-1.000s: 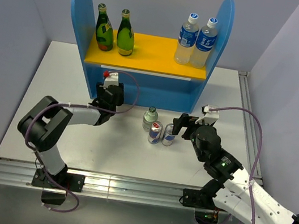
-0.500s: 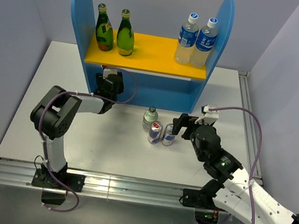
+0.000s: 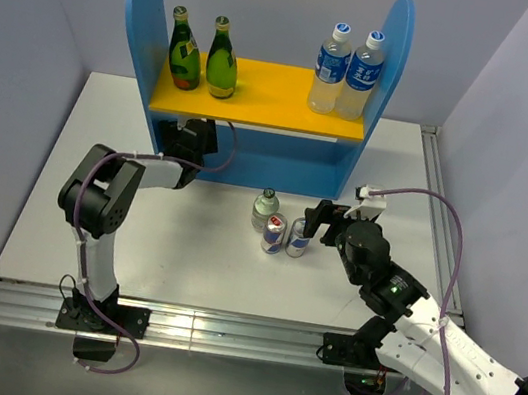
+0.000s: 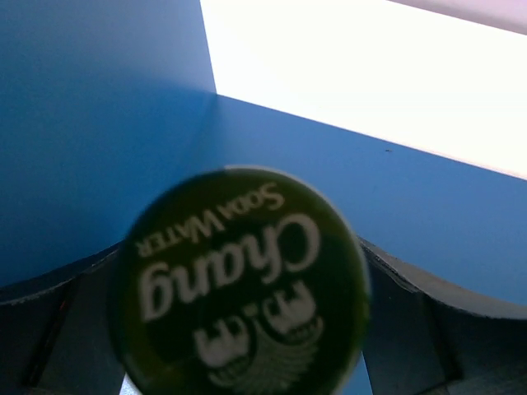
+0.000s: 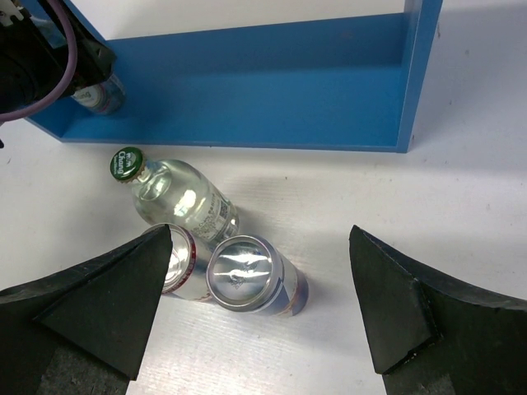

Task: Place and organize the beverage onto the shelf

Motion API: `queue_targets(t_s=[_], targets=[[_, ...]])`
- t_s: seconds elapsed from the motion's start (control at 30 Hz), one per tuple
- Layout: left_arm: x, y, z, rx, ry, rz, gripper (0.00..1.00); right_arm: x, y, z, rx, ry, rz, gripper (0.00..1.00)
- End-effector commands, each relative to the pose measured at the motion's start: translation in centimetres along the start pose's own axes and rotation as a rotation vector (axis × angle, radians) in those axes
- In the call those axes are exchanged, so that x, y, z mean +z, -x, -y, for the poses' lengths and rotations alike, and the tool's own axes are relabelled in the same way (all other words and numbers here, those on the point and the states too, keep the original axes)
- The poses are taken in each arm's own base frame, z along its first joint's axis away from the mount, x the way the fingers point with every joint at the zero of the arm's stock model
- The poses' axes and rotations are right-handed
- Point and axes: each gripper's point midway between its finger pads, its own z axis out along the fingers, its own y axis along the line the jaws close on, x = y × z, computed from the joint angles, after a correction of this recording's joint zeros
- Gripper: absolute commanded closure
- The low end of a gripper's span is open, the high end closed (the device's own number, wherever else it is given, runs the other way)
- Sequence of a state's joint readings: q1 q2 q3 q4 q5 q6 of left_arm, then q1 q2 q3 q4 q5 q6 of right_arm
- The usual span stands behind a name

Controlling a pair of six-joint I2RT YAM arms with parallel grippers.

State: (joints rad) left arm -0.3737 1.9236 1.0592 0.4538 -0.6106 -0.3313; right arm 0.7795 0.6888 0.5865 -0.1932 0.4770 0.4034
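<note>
Left fingers [image 4: 449,329] flank a bottle [image 4: 239,284] with a green Chang cap in the shelf's [image 3: 250,160] lower left corner; whether grasping or released, I cannot tell. Right fingers [image 5: 103,309] are spread wide and empty above two silver cans [image 5: 247,276] and a clear bottle [image 5: 185,197] mid-desk [image 3: 70,206]. Two green bottles [image 3: 185,51] stand at the yellow board's left end.

The left gripper [image 3: 193,135] is carried from the open table in front of the shelf [image 3: 250,160] toward the table's far edge. It is now tucked under the yellow-orange upper board [image 3: 281,94], at the left end of the lower level. The left arm's elbow [image 3: 97,195] is drawn up and inward, nearer the shelf. Beneath the gripper, at that end of the lower level, a short clear bottle [image 5: 103,95] is now seen, its green cap [image 4: 239,284] framed between the fingers [image 4: 49,329].
</note>
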Motion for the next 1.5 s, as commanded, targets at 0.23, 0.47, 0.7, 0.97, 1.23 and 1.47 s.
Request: queue_targets(t_s=[0.23, 0.47, 0.7, 0.97, 1.23, 1.47], targets=[[-3.8, 4.9, 0.5, -0.083, -0.05, 0.093, 0.01, -0.6, 1.5, -0.8, 0.04, 0.044, 0.051, 0.05], [-7.1, 3.8, 1.1, -0.073, -0.081, 0.065, 0.01, -1.0, 1.6, -0.8, 0.05, 0.056, 0.059, 0.05], [-12.6, 1.7, 1.8, -0.037, -0.109, 0.054, 0.01, -1.2, 1.7, -0.9, 0.058, 0.067, 0.063, 0.05], [-23.0, -2.2, 6.6, -0.022, -0.503, -0.038, 0.01, -1.0, 1.7, -0.7, 0.054, 0.053, 0.063, 0.05], [-25.8, -5.1, 8.6, 0.015, -0.657, -0.088, 0.01, -1.0, 1.7, -0.4, 0.052, 0.036, 0.066, 0.05], [-26.2, -6.9, 12.0, 0.052, -0.707, -0.12, 0.01, -1.1, 1.7, -0.3, 0.051, 0.034, 0.066, 0.05]])
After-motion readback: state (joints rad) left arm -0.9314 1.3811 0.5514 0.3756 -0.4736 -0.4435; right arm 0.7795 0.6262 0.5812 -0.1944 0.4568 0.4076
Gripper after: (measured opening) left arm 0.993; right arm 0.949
